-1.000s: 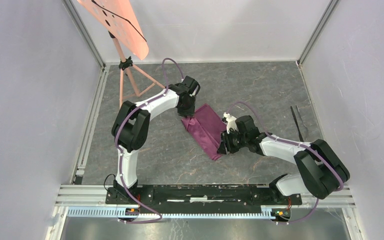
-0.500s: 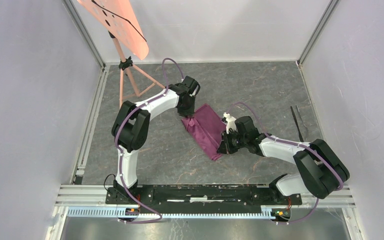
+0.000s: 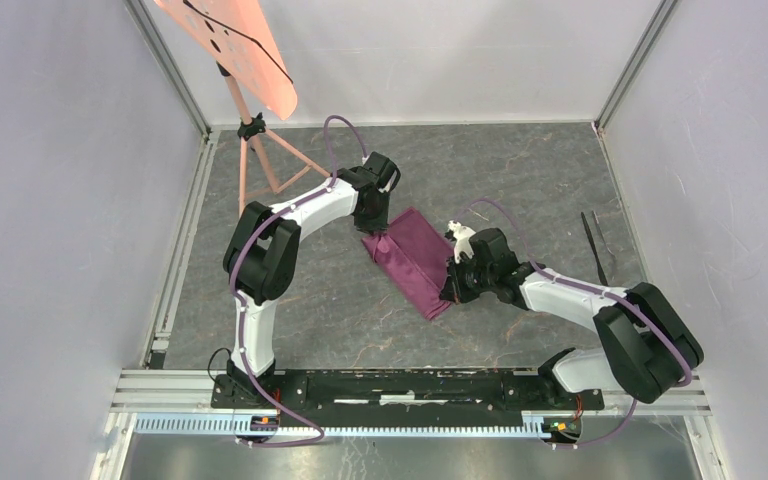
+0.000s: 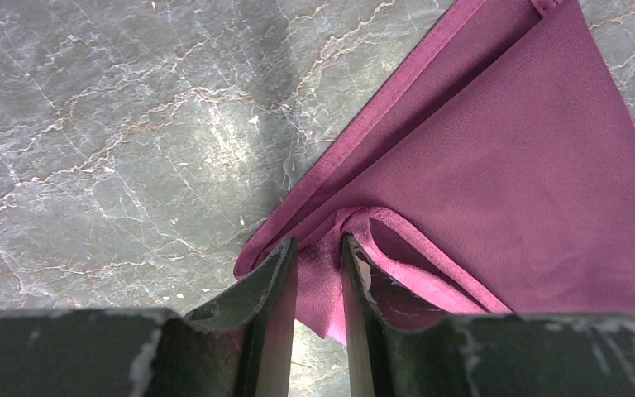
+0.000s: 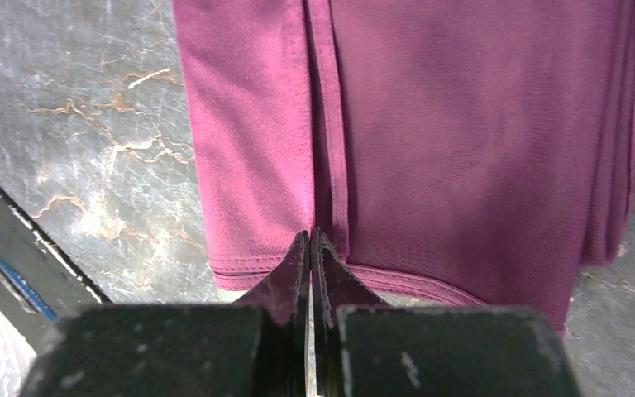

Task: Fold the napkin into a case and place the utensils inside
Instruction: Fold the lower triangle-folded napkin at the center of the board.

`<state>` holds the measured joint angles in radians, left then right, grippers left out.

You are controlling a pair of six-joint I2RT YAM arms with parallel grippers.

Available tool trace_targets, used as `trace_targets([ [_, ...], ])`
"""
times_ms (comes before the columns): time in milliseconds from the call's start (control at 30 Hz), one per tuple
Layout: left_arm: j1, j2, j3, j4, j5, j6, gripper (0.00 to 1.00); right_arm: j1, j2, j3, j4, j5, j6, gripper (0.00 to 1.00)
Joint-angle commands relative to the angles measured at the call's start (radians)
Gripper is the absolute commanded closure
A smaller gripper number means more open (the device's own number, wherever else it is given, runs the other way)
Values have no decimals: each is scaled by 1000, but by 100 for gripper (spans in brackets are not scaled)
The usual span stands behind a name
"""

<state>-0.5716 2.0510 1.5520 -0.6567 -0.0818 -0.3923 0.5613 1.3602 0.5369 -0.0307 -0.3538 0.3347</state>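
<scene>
The napkin [image 3: 412,260], a plain plum woven cloth with stitched hems, lies folded into a narrow strip on the grey marbled table [image 3: 520,170], its long axis running far-left to near-right. The left gripper [image 4: 318,252] stands at the far-left end, jaws narrowly apart around a raised fold. The right gripper [image 5: 310,241] sits at the strip's right edge by its near end, jaws together on the hem seam; whether a layer is trapped cannot be told. The utensils [image 3: 594,245], slim dark metal, lie well apart to the right, nearer the right arm
</scene>
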Motion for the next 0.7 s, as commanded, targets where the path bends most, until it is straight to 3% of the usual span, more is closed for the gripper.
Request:
trace_targets([
  [0,4,-25,9,13,-41,27,67,2,-17,37,-11,68,-32,100],
  [200,6,-39,10,10,-47,26,66,1,-8,53,-15,122,-41,100],
  [467,6,-65,4,5,-11,26,49,1,32,51,0,145,-59,100],
  [667,6,-34,23,5,-38,30,52,1,42,54,-2,164,-67,100],
])
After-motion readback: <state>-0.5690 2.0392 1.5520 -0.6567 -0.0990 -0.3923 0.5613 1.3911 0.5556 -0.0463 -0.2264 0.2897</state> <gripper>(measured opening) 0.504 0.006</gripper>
